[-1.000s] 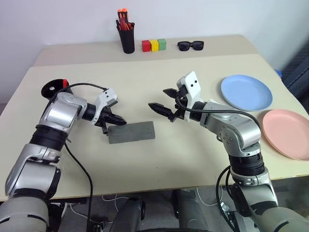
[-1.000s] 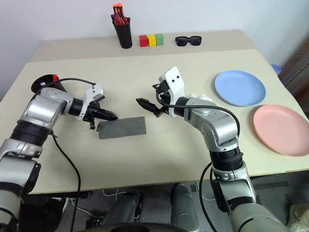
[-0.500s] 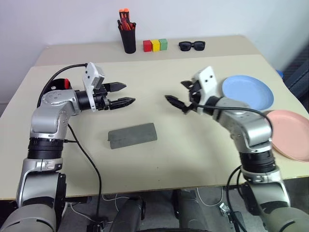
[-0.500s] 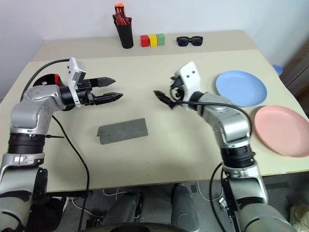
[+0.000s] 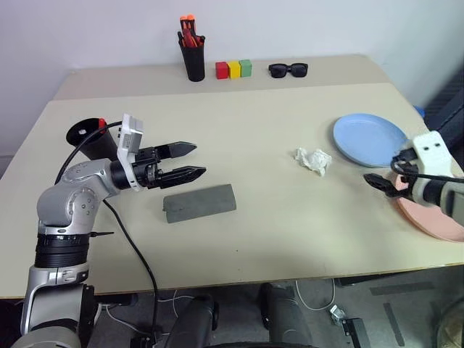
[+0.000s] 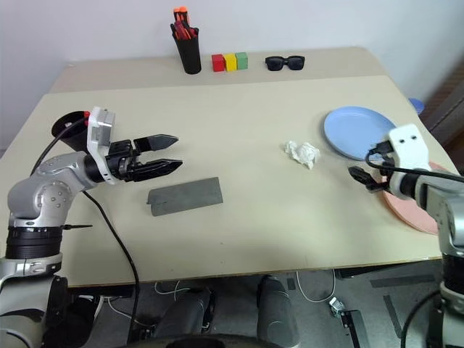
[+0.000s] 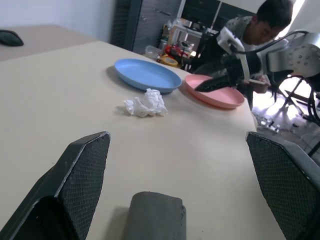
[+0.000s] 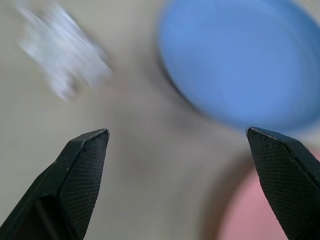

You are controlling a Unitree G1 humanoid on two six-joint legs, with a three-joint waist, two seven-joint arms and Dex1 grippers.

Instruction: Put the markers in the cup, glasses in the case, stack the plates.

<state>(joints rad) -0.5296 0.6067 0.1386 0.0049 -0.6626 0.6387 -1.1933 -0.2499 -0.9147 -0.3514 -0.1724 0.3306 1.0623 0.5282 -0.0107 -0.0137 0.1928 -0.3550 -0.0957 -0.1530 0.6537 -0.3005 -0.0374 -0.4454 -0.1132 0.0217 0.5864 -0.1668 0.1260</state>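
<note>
Beige table (image 5: 275, 239): case (image 5: 199, 203), plates (image 5: 370, 139), tissue (image 5: 313, 160).

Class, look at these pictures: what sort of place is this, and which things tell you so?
Probably an indoor lab or workroom: a beige table against a plain wall, a pen holder at its back, and a seated person beside cluttered shelves.

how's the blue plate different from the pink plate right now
The blue plate is light blue and lies farther back; the pink plate is salmon and nearer the table's front right edge. The right gripper hangs by the pink plate, partly hiding it; the blue plate shows whole. Both are round, shallow, unstacked.
</note>
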